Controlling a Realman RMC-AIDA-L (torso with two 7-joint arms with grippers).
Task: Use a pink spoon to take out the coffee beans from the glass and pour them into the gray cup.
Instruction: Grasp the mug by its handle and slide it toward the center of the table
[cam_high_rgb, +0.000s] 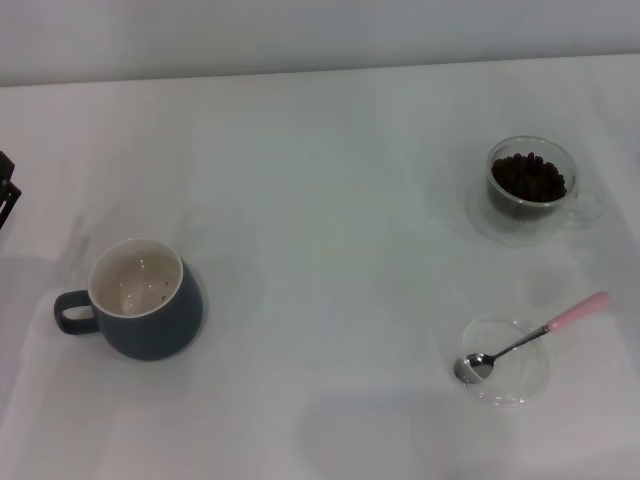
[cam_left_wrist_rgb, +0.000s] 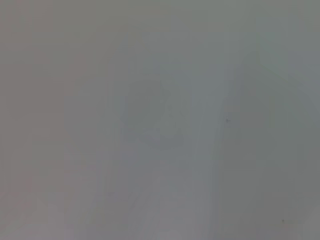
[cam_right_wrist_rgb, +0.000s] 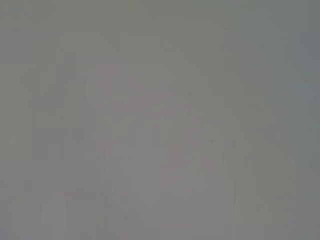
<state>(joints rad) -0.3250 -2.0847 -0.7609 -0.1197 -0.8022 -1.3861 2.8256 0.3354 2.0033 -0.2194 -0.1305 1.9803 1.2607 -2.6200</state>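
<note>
Evidently nothing has been started: the pink-handled metal spoon (cam_high_rgb: 530, 337) lies on a clear saucer (cam_high_rgb: 520, 390), dark beans (cam_high_rgb: 528, 177) fill the small glass (cam_high_rgb: 531, 190), the blue-gray mug (cam_high_rgb: 145, 300) sits empty. Both grippers are open.

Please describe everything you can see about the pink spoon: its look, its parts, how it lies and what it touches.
The pink spoon is a small teaspoon with a shiny silver metal bowl and neck and a pale pink handle end. It lies at a slant on the robot's right side of the table, nearer than the glass. Its bowl rests in a shallow clear saucer, hollow side up and empty as far as can be seen, while the pink end reaches out past the saucer's rim, up and to the right. No gripper touches it.
</note>
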